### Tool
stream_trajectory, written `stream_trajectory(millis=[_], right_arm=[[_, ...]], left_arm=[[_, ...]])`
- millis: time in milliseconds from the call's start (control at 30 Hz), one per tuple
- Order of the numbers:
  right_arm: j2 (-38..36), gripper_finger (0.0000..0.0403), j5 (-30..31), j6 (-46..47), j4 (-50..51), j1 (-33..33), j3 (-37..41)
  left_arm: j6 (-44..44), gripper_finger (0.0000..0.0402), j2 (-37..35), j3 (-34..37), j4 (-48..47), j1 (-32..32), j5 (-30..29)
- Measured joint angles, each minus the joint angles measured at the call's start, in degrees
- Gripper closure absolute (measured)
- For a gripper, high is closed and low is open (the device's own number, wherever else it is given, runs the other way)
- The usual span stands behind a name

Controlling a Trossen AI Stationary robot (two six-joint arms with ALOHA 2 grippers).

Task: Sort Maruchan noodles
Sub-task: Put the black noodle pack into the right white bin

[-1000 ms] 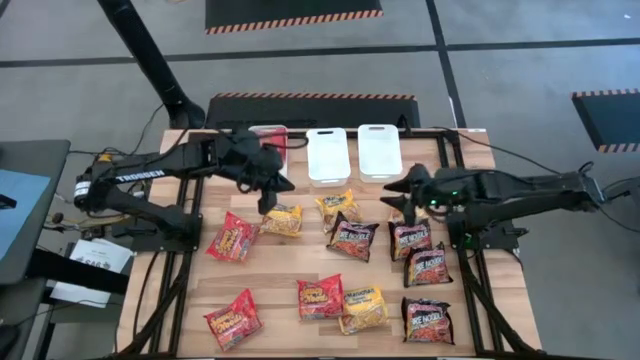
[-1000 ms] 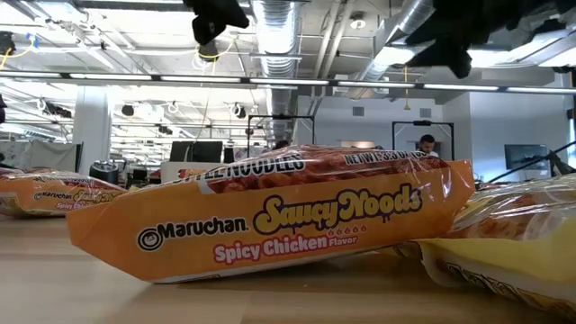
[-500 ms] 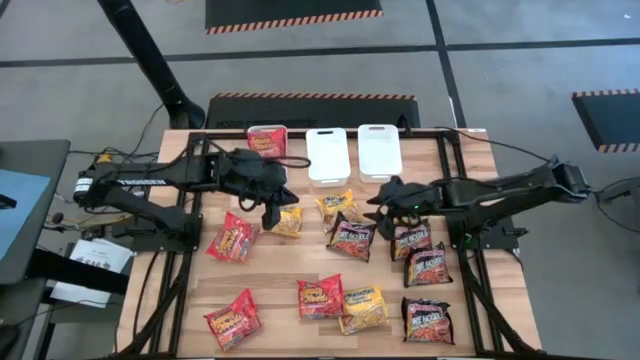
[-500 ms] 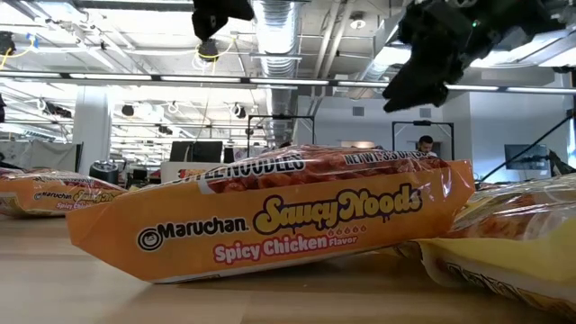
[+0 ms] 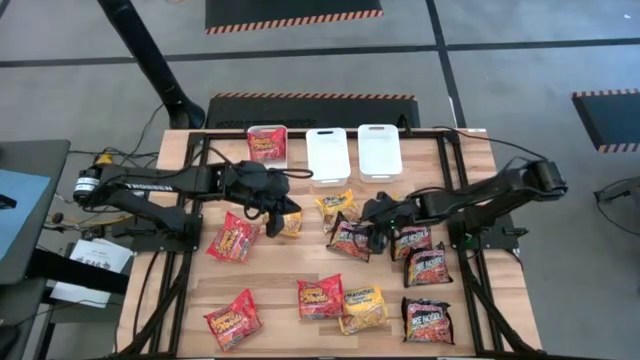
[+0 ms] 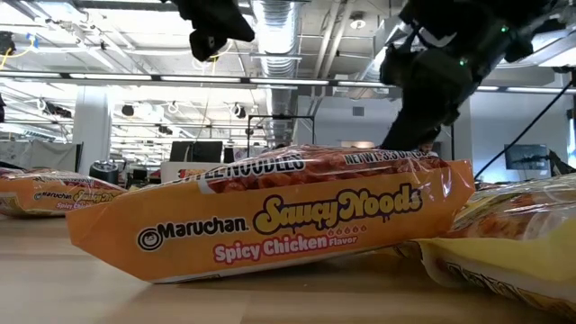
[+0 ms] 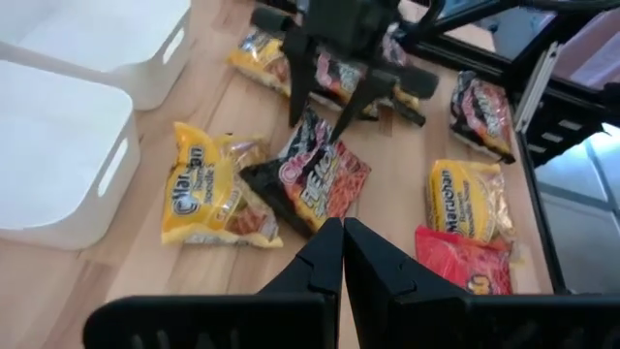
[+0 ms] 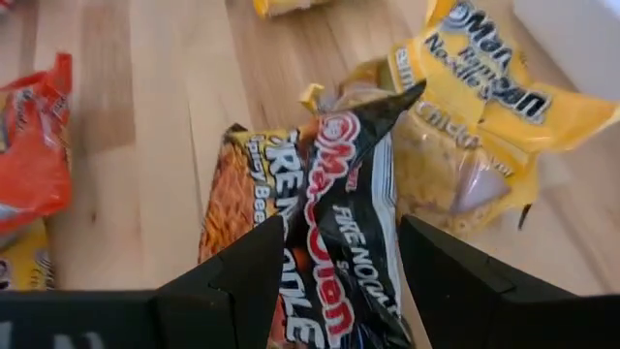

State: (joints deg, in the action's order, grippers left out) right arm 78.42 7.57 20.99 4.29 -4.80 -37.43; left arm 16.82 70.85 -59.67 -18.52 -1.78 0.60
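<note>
Several Maruchan packets lie flat on the wooden table. My right gripper (image 5: 373, 237) (image 8: 339, 267) is open and low over a dark black-maroon packet (image 5: 349, 238) (image 8: 344, 218) (image 7: 316, 179) at the table's middle, one finger on either side of it. That packet partly overlaps a yellow packet (image 8: 475, 126) (image 5: 335, 205). My left gripper (image 5: 274, 222) (image 7: 342, 240) is shut and empty, raised over another yellow packet (image 5: 289, 221). A red packet (image 5: 267, 143) lies in the leftmost tray. My right gripper comes down on the dark packet from above with its fingers (image 8: 242, 281) astride the packet's raised end (image 8: 363, 126). I cannot tell whether they touch it. The packet lies on the table.
Two empty white trays (image 5: 327, 155) (image 5: 379, 150) stand at the far edge. Red packets (image 5: 232, 240) (image 5: 232, 318) (image 5: 320, 297), a yellow one (image 5: 362, 308) and dark ones (image 5: 410, 240) (image 5: 427, 265) (image 5: 427, 320) are spread over the table. An orange packet (image 6: 270, 216) fills the low view.
My right gripper has swung toward the table's left and near edge and come down onto the dark packet at the middle. My left gripper has moved a little toward the near edge, over the yellow packet, staying raised. No packet has moved.
</note>
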Motion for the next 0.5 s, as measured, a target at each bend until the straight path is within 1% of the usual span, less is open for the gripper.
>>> stream_trajectory(millis=[167, 267, 367, 433, 500], right_arm=[[3.13, 0.0173, -0.66, 0.13, -0.40, 0.00, 0.00], [4.68, 0.0173, -3.02, 0.13, -0.61, 0.12, 0.00], [6.54, 0.0174, -3.34, 1.74, -0.43, 0.15, 0.00], [7.39, 0.0181, -3.37, 3.62, -0.65, 0.15, 0.00], [8.03, 0.0198, -3.67, 4.53, -0.91, 0.17, -0.05]], left_arm=[[0.20, 0.0402, 0.00, 0.21, 0.11, 0.00, 0.20], [0.20, 0.0402, 0.00, 0.21, 0.09, 0.00, -0.02], [0.30, 0.0402, 0.00, 0.21, 0.07, 0.00, -0.50], [0.35, 0.0402, 0.00, 0.21, 0.09, 0.00, -0.88], [0.37, 0.0402, 0.00, 0.21, 0.07, 0.00, -0.92]])
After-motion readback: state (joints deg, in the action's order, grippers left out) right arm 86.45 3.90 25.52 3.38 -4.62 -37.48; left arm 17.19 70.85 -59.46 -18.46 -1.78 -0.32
